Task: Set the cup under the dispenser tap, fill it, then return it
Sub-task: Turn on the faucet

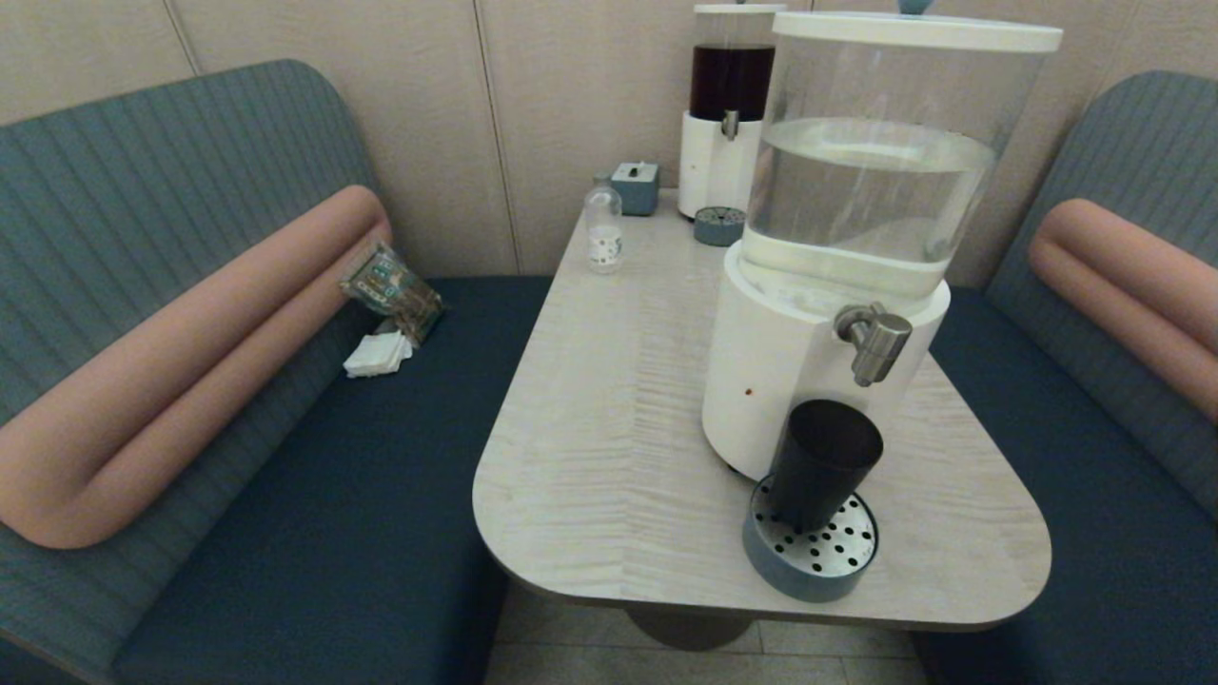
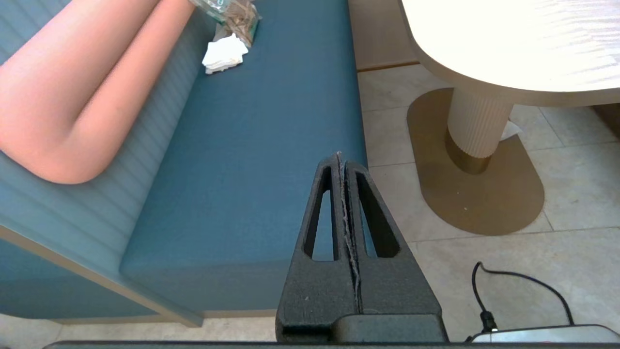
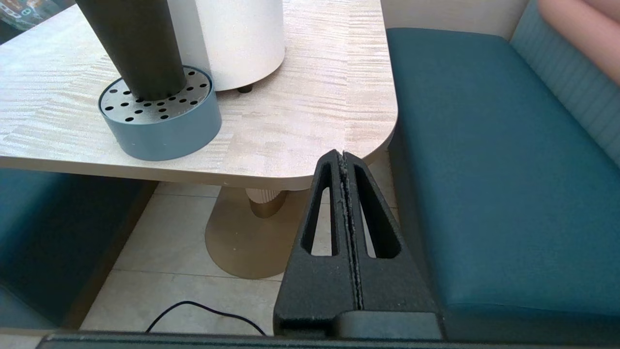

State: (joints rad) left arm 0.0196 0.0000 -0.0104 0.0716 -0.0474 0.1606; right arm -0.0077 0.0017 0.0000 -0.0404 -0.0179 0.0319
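Observation:
The dark tapered cup (image 1: pixel 820 462) stands upright on the round blue-grey drip tray (image 1: pixel 812 561), just below the brushed-steel tap (image 1: pixel 875 342) of the big white-based dispenser (image 1: pixel 790 381) with its clear water tank. In the right wrist view the cup (image 3: pixel 133 46) and the drip tray (image 3: pixel 160 126) show on the table, well away from my right gripper (image 3: pixel 343 154), which is shut and empty below the table's corner. My left gripper (image 2: pixel 339 155) is shut and empty, low over the left bench edge. Neither arm shows in the head view.
A second dispenser with dark liquid (image 1: pixel 728 105) stands at the table's far end, with a small clear bottle (image 1: pixel 603 230) and a small blue box (image 1: pixel 636 186) nearby. Blue benches (image 1: pixel 314 476) flank the table (image 1: pixel 609 428). A packet and napkins (image 1: pixel 390 319) lie on the left bench.

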